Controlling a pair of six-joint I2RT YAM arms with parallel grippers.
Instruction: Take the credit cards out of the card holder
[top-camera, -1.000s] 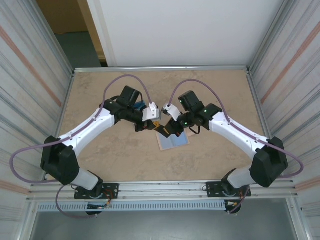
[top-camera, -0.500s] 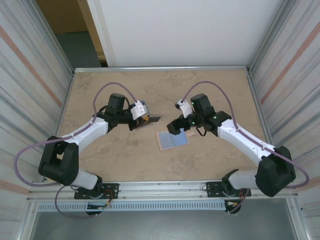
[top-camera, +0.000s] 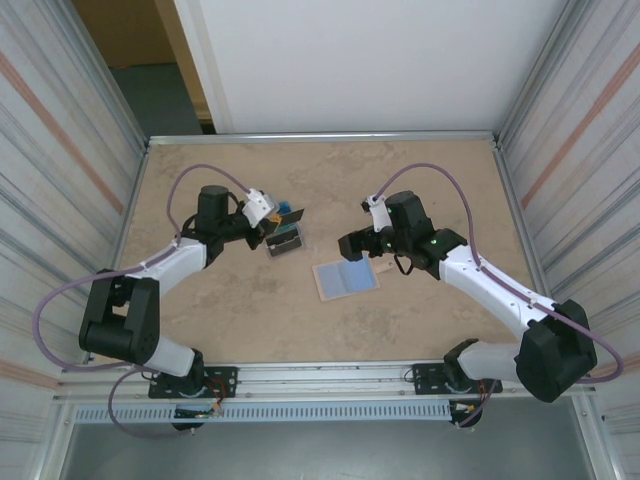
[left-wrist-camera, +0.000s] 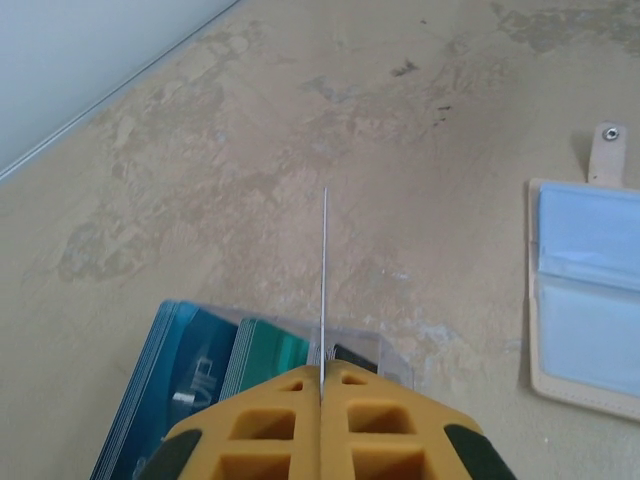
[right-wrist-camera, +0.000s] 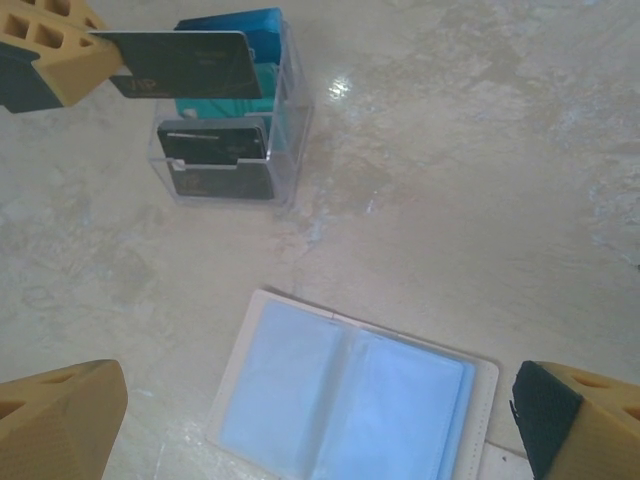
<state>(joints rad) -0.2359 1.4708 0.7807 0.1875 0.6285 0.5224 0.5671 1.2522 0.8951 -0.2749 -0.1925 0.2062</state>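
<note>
Between the two arms, on the near middle of the table, the card holder lies spread open and flat with its pale blue lining upward. Its snap tab sticks out from one edge.

The right gripper hangs above the holder's far edge and is not touching it. Its jaws are spread wide, and in the right wrist view its two tan fingers flank the open holder on either side.

The left gripper is to the left of the holder and apart from it. Its yellow fingers are pressed together on a dark card, which it holds on edge in the air. Directly below that card stands a clear plastic box with teal, blue and dark cards upright in it. The box is on the table to the far left of the holder, with bare tabletop between them.
</note>
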